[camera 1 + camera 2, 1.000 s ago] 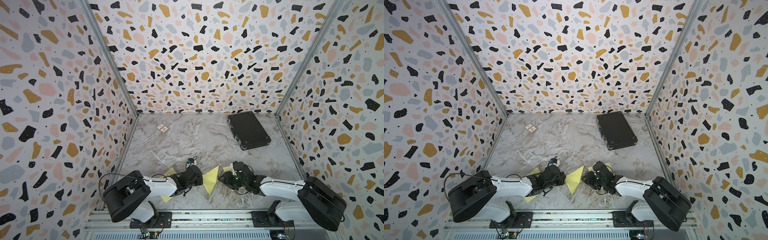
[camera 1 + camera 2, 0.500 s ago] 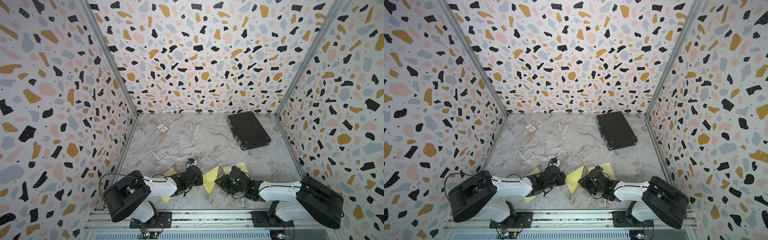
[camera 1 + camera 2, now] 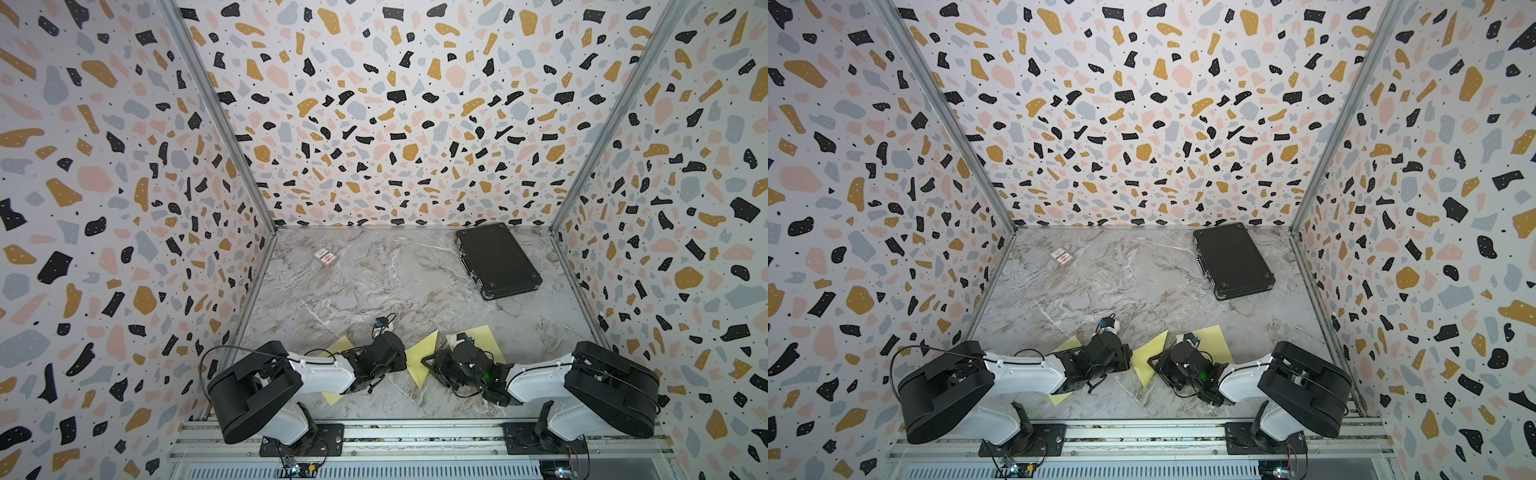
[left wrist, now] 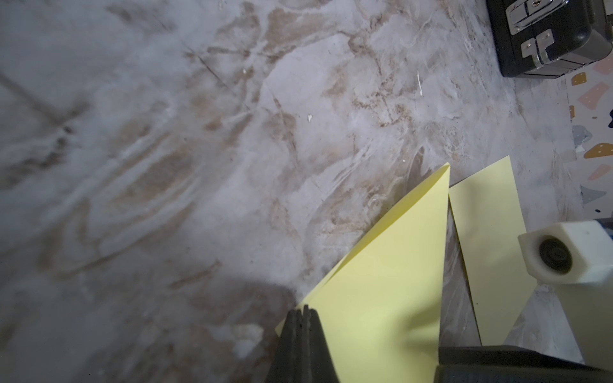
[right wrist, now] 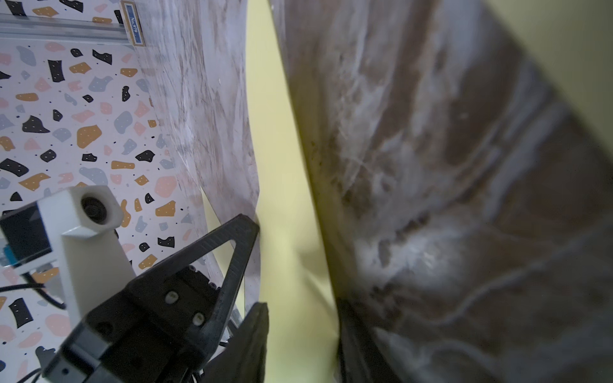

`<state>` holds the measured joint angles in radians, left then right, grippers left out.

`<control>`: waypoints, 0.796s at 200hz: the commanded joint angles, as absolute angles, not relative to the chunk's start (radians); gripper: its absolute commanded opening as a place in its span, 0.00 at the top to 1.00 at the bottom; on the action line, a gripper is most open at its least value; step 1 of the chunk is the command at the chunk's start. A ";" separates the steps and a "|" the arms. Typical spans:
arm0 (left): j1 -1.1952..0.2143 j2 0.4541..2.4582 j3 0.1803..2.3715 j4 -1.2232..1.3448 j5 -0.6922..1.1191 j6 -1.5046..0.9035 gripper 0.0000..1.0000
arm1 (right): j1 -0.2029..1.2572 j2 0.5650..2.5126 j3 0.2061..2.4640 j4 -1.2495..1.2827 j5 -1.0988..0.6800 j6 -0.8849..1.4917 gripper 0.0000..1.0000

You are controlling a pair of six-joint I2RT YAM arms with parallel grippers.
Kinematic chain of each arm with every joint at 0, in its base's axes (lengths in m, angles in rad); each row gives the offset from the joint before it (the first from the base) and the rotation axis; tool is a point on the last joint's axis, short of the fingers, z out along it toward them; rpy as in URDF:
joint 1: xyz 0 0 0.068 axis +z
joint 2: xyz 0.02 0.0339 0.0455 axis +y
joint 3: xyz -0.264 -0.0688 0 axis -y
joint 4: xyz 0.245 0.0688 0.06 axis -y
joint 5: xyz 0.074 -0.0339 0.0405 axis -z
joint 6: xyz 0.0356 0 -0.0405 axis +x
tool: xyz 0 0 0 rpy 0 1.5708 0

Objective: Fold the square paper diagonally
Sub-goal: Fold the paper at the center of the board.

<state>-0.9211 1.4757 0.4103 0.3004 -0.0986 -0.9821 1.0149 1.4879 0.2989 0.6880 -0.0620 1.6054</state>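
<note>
Nearest me, low over the marble table, my left claw has its fingers pressed together. It pinches the near corner of the yellow paper. From that grip a triangular flap stands up off the table and tapers to a point away from the claw.

In a top view the flap fills the gap between my two claws. One edge is at the left claw's tips and its lowest point is just ahead of the right claw. The right wrist view shows the right claw's fingers apart, one on either side of a strip of the paper and not closed on it. The left claw's fingertip touches the paper's edge just past them.

Another yellow piece shows from under the left arm, behind its claw. I cannot tell whether it belongs to the held sheet.

Just beyond the right claw a second yellow sheet lies flat, with bare table between it and the flap.

Well beyond the right claw, toward the back wall, a closed black case lies flat. Well beyond the left claw, a small flat packet sits near the back corner.
</note>
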 commanded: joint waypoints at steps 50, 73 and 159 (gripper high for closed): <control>-0.944 1.557 0.328 -0.030 -0.046 -0.992 1.00 | 1.035 1.574 0.255 0.837 -0.013 1.664 0.83; -0.946 1.556 0.327 -0.032 -0.049 -0.995 1.00 | 1.035 1.609 0.246 0.910 -0.013 1.673 1.00; -0.950 1.561 0.327 -0.035 -0.060 -0.997 1.00 | 1.044 1.446 0.245 0.708 0.035 1.648 0.68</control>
<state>-0.9344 1.4776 0.4107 0.3012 -0.1169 -0.9897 1.0348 1.5143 0.2382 0.8364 -0.0029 1.6604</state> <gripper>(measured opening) 0.048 0.296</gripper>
